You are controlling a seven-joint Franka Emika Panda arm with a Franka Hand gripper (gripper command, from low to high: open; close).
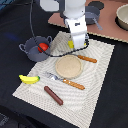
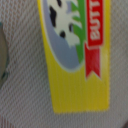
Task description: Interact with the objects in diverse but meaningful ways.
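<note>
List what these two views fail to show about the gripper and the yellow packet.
- Gripper: in the exterior view the arm's own body covers the fingertips; the wrist view shows no fingers, so open or shut is unknown.
- Yellow packet: the wrist view's edges cut it off and it is blurred; the red-banner lettering is incomplete. In the exterior view only a yellow sliver shows beside the arm.
- Contact between gripper and packet: not visible in either view.

this looked like a robotics lab's mock kitchen: a white robot arm (image 1: 75,20) stood over a dark-draped counter (image 1: 12,30) where a woven placemat (image 1: 95,75) carried toy food, a toy fork (image 1: 65,80) and a grey two-handled pot (image 1: 36,47).
</note>
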